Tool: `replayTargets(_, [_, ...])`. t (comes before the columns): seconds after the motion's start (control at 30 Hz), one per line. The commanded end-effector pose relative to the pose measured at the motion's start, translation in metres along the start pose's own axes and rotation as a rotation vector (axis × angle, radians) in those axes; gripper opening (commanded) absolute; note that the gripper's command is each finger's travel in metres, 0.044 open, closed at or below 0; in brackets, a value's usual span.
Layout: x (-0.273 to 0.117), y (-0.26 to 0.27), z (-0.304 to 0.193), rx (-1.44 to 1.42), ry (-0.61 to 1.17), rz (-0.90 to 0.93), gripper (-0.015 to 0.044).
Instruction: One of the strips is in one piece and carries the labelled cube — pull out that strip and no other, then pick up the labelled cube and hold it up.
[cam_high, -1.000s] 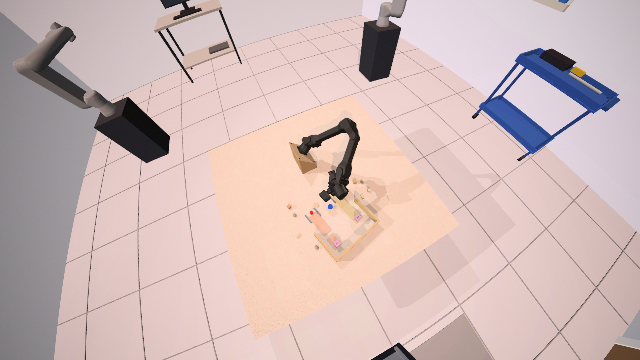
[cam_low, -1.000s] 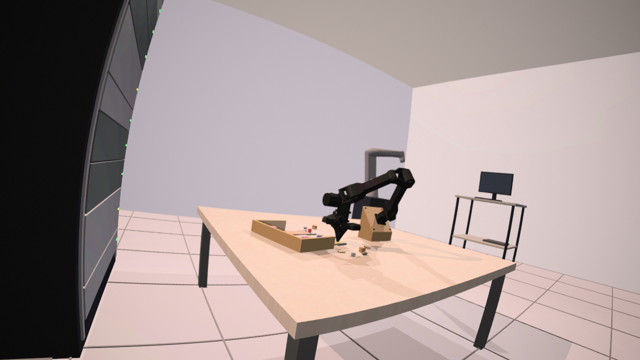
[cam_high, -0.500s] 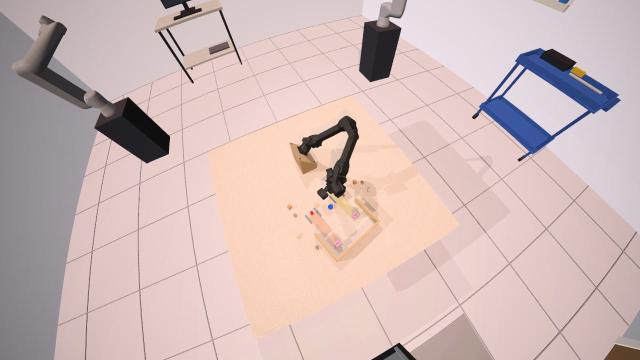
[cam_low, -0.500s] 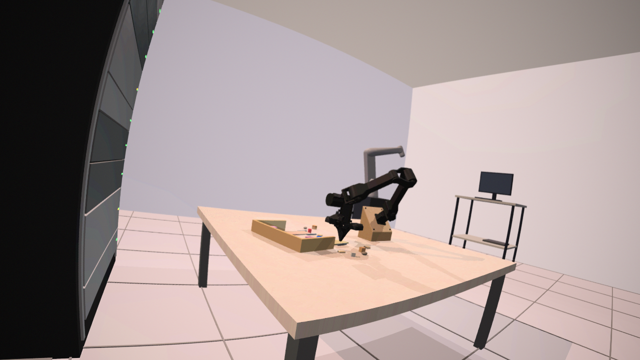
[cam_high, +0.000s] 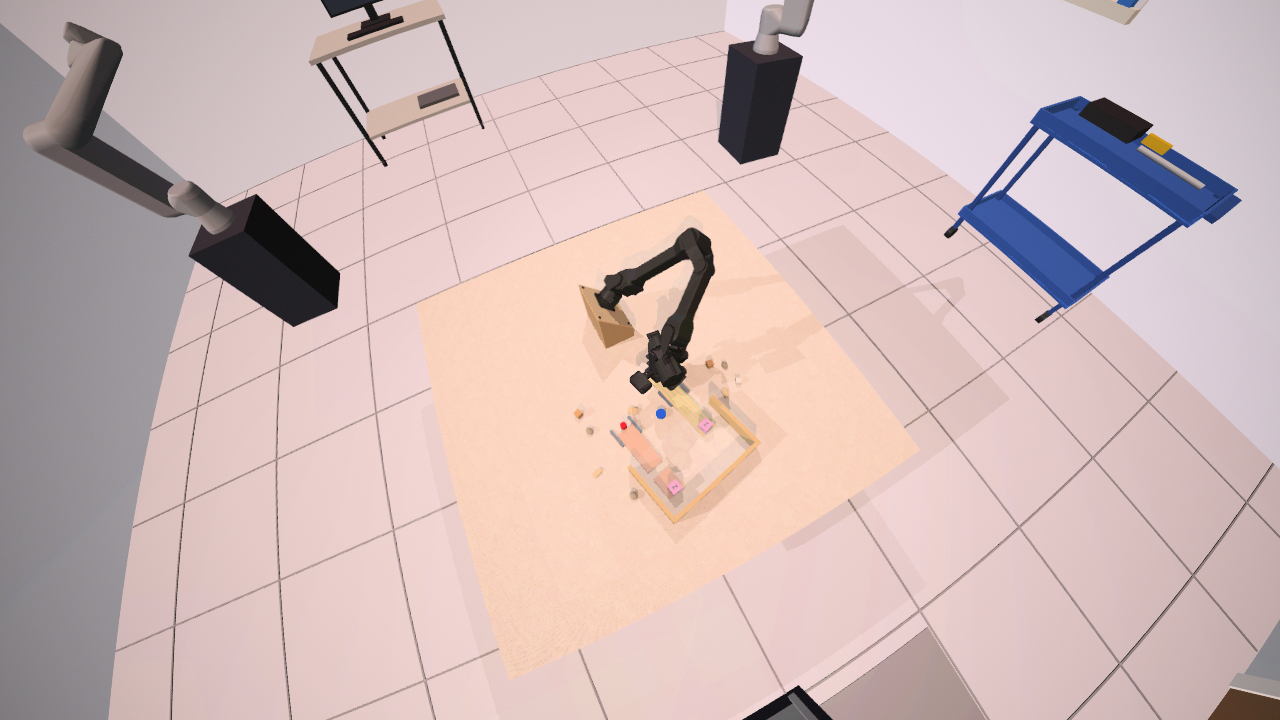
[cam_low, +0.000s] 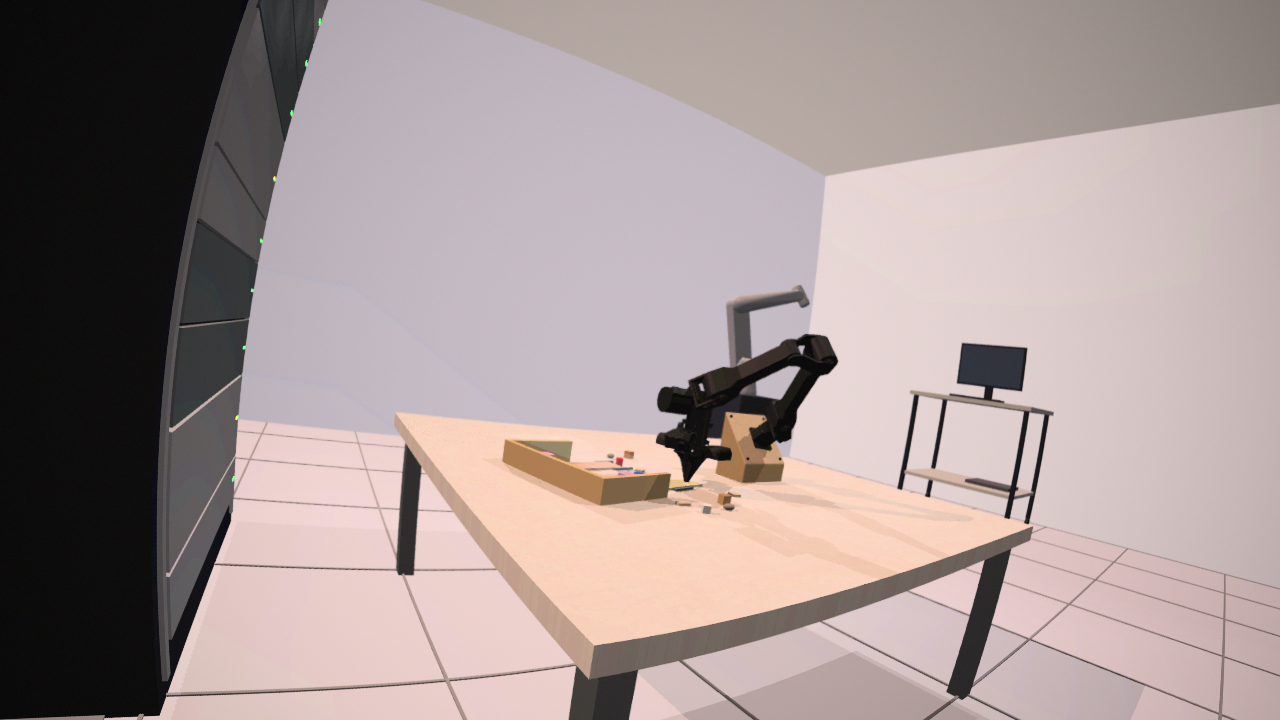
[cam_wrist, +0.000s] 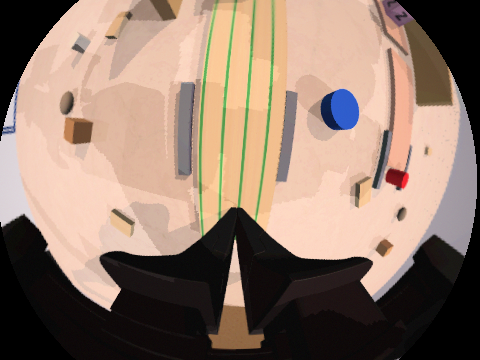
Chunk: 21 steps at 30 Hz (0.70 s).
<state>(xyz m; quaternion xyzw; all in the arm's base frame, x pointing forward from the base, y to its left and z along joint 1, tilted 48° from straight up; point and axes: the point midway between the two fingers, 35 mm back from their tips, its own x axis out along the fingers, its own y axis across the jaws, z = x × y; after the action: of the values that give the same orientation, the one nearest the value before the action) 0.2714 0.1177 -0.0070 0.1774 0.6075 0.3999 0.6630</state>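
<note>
A yellow strip with green lines (cam_high: 685, 405) (cam_wrist: 235, 125) lies in one piece as far as I see, with a pink labelled cube (cam_high: 705, 424) at its far end. That cube is out of the wrist view. A salmon strip (cam_high: 640, 447) (cam_wrist: 401, 110) is broken by a gap; its separate far piece (cam_high: 665, 477) is beside or under another pink labelled cube (cam_high: 674, 487) (cam_wrist: 398, 13). My gripper (cam_low: 687, 478) (cam_wrist: 236, 212) is shut and empty, its tips pointing down on or just above the yellow strip's near part. In the top view the arm hides the tips.
Grey guides (cam_wrist: 185, 129) (cam_wrist: 287, 135) flank the yellow strip. A low wooden wall (cam_high: 716, 479) (cam_low: 554, 470) (cam_wrist: 431, 65) surrounds the far ends. A blue disc (cam_high: 660, 413) (cam_wrist: 341, 109) lies between the strips. A red cylinder (cam_high: 623, 425) (cam_wrist: 397, 178) is at the salmon strip's near end. Small blocks and pebbles lie around.
</note>
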Motion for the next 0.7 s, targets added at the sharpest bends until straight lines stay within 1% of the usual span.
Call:
replayTargets(0.0, [0.005, 0.001, -0.015, 0.012, 0.026, 0.005, 0.0000])
replayTargets(0.67, [0.005, 0.000, -0.044, 0.013, 0.026, 0.005, 0.0000])
